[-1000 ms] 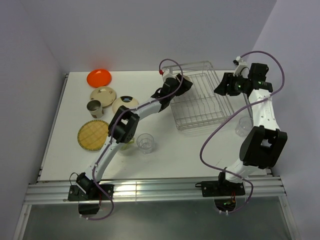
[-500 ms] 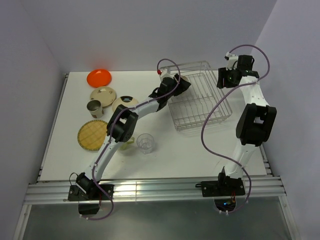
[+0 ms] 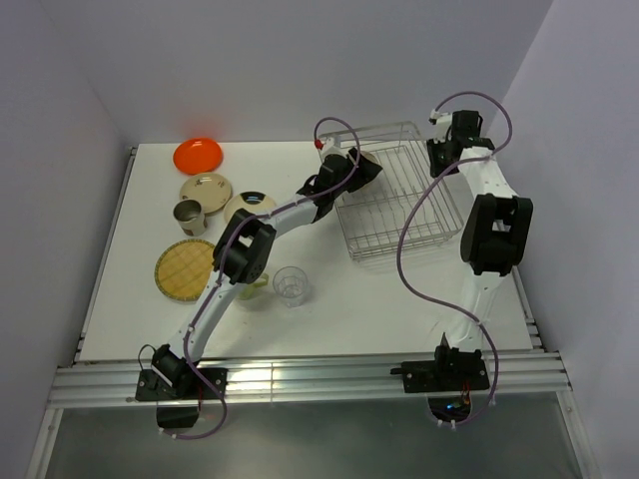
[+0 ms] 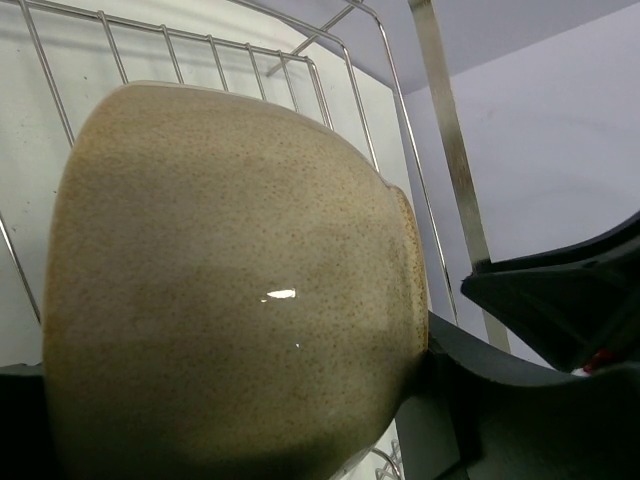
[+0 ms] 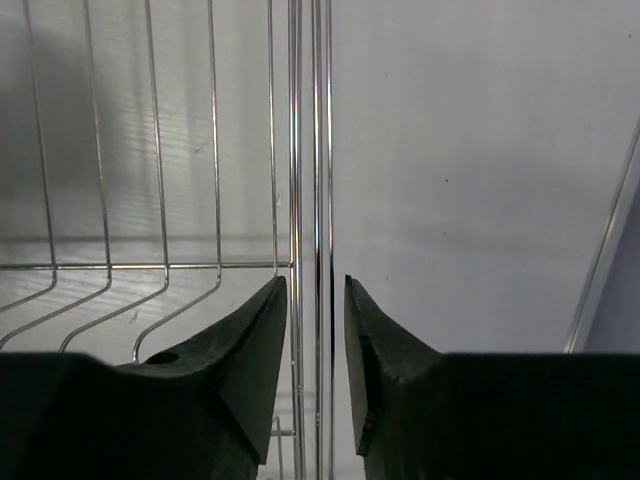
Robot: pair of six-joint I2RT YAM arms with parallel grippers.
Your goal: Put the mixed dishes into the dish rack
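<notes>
White tabletop [image 3: 349, 309] bears one dish rack [image 3: 399, 205], far right. One cream bowl [image 4: 230, 290], clamped in the left gripper [image 3: 354, 168], is at its far-left corner. The right gripper [image 5: 315, 350] straddles the rim wires, jaws narrowly apart; pinching or not, unclear. Leftward: orange plate [image 3: 198, 155], tan plate [image 3: 206, 188], cream plate [image 3: 250, 207], woven plate [image 3: 185, 269], one clear glass [image 3: 291, 284].

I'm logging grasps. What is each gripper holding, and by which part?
Left gripper holds the speckled cream ceramic bowl around its body. Right gripper straddles a side wire of the silver wire dish rack; grip cannot be told.
</notes>
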